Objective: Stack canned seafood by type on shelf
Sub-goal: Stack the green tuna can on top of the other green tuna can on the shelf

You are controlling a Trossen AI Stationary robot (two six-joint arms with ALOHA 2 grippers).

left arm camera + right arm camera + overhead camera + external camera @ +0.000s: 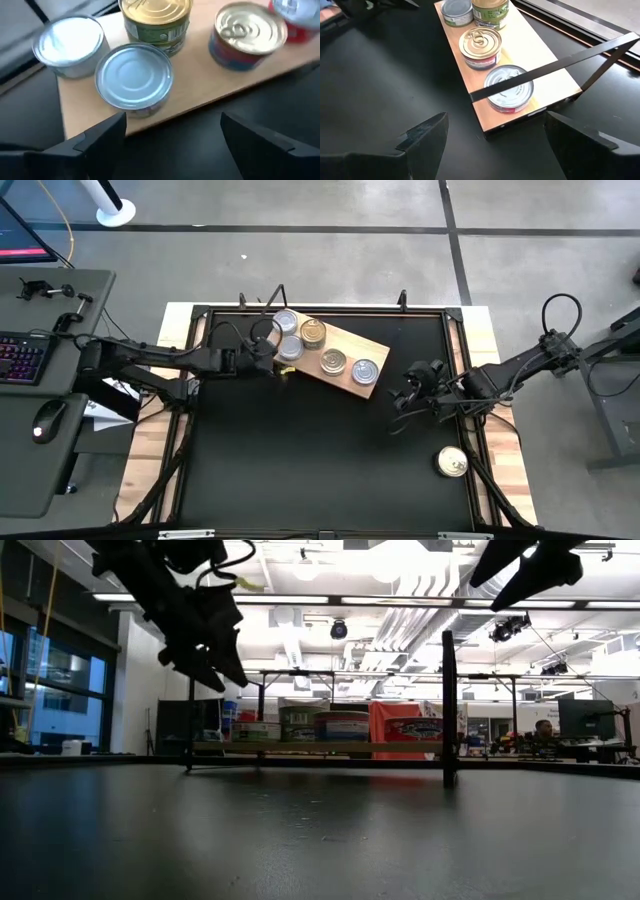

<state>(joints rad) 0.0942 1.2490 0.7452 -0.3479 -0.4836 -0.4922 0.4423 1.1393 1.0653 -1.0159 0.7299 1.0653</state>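
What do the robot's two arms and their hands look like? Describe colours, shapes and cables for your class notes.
Both arms are dark, nearly black, built from slim jointed sections. Black cables loop loosely along each. The left hand and right hand each end in two flat, wedge-shaped dark fingers with a matte finish. No markings show on them.

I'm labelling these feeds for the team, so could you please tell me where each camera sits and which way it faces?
High view: above the table, looking straight down; shows both arms, left gripper by the shelf, right gripper past the shelf's other end, one can off the shelf.
Low view: table height, looking level into the room; both arms hang from above.
Left wrist view: over its open fingers, facing the silver-top can.
Right wrist view: over its open fingers, facing the shelf's end.
Shared: both wrist views show the gold-top can.
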